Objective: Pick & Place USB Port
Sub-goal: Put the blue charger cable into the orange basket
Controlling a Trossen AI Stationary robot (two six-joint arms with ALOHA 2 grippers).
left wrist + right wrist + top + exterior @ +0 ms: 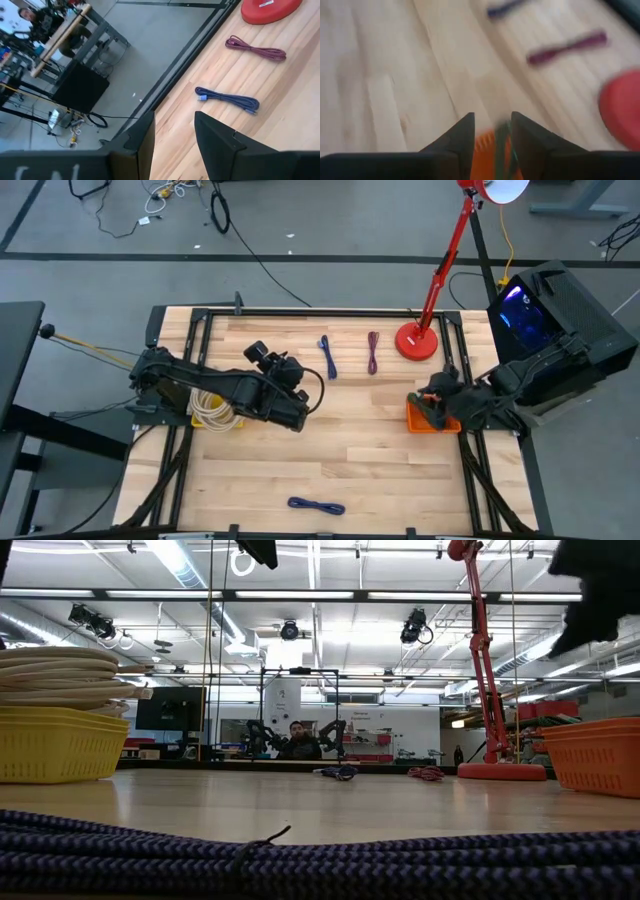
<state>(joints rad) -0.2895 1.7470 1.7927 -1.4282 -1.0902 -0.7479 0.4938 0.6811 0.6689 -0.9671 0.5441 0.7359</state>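
A workshop floor strewn with loose cords surrounds a pale wooden table (pixel 330 460), framed by dark rails. At the table's right edge an orange bin (pixel 432 418) is set — presumably the drop-off place — and the right hand (pixel 436 404) is held directly above it. In the right wrist view the fingers (pixel 455 137) are seen parted by a moderate gap, and a thin green cable (pixel 501 145) shows between them against the orange below. Whether it is gripped or already let go cannot be told; by its position over the bin, a release is judged to be under way.

Ahead of the left hand (pixel 296 402), toward the far side of the table, a blue USB cable (pixel 327 357) lies flat, and just beyond it a maroon USB cable (pixel 373 352), the two apart and near the red lamp base (pixel 416 341). The left hand is kept over the middle of the table with its fingers (pixel 142 137) standing apart at a moderate gap and nothing between them — a waiting posture, it seems, pointed at the next cable. Behind it, at the left arm's side, a yellow basket (pixel 212 420) holds a coil of pale rope (pixel 210 405). Well behind both hands, near the front edge, another dark blue cable (pixel 316 505) lies untouched.
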